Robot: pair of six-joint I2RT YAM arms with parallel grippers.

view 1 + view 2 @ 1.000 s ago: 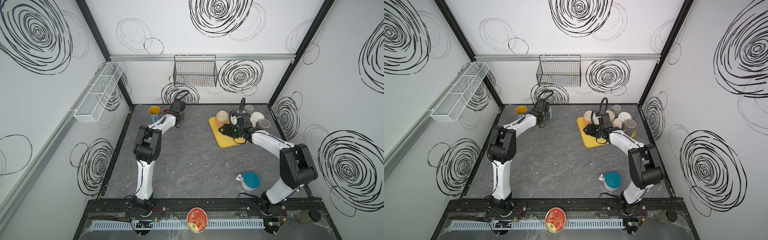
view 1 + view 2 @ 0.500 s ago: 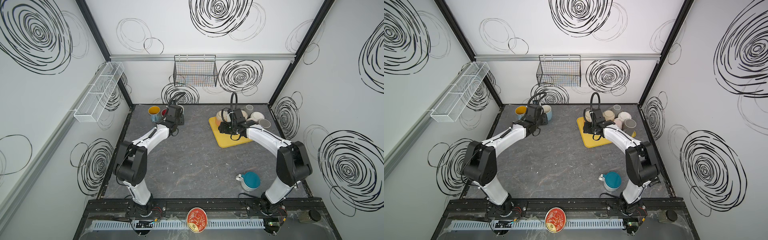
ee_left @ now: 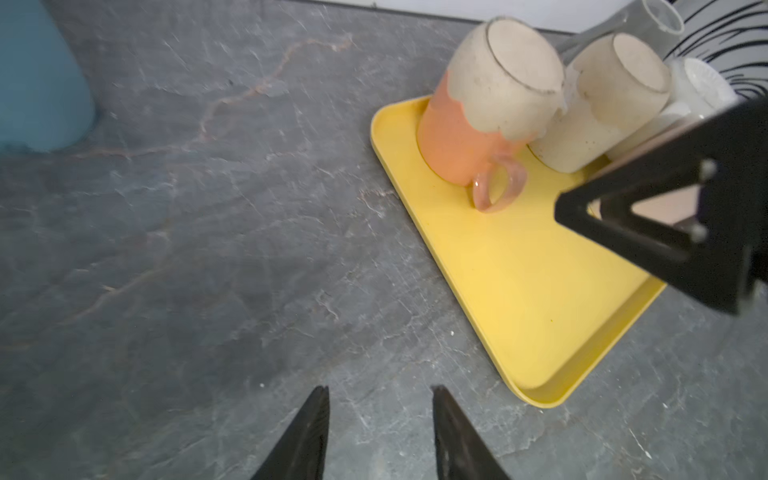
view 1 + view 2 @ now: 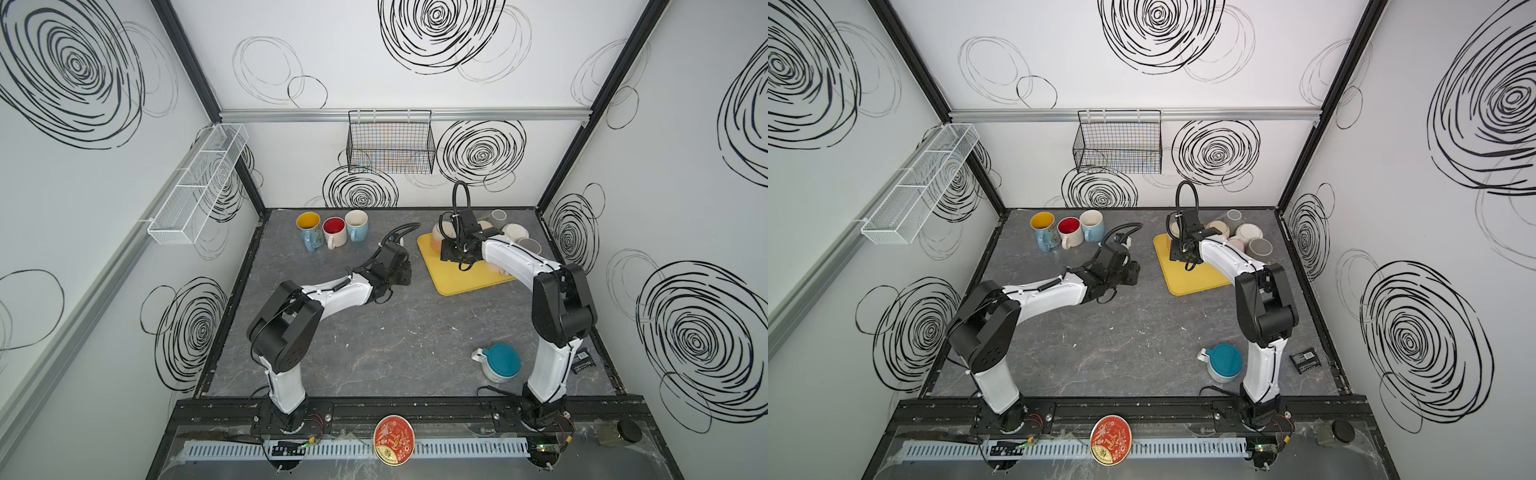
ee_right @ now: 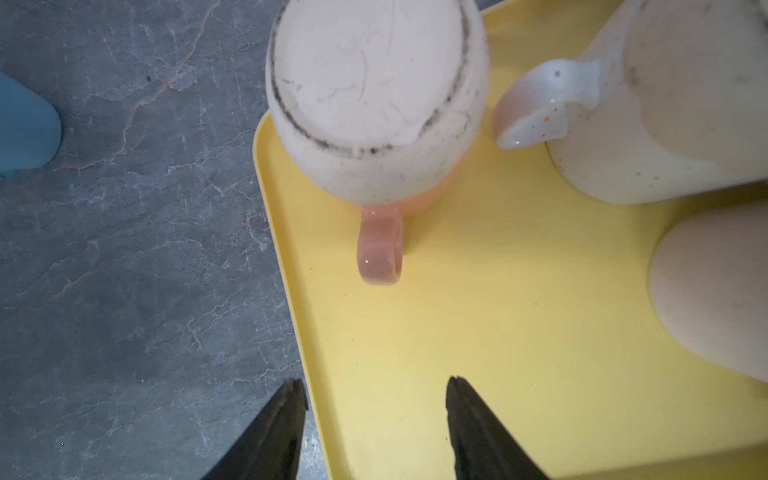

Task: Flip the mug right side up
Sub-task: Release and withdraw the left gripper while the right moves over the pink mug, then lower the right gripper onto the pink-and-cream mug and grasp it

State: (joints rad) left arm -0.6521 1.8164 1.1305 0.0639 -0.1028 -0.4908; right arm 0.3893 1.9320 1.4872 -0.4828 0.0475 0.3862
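Both claws are open and hold nothing. The right gripper [image 5: 376, 384] hangs over the left edge of the yellow tray [image 5: 478, 332], with one finger past the rim. The left gripper [image 3: 378, 395] hovers near the tray's left side, over the grey table [image 3: 187, 249]. The tray lies toward the table's far right. A teal-lidded pot [image 4: 500, 361] sits well in front of the tray. Three upright mugs [image 4: 334, 230] stand in a row well to its left. The peach mug [image 5: 374, 104] stands upside down in the tray's far left corner, its pale unglazed base on top. Just beside it, also on the tray, is an upturned cream speckled mug [image 3: 602, 104]. The peach mug's handle [image 5: 380, 253] points toward the right gripper, with a gap between them.
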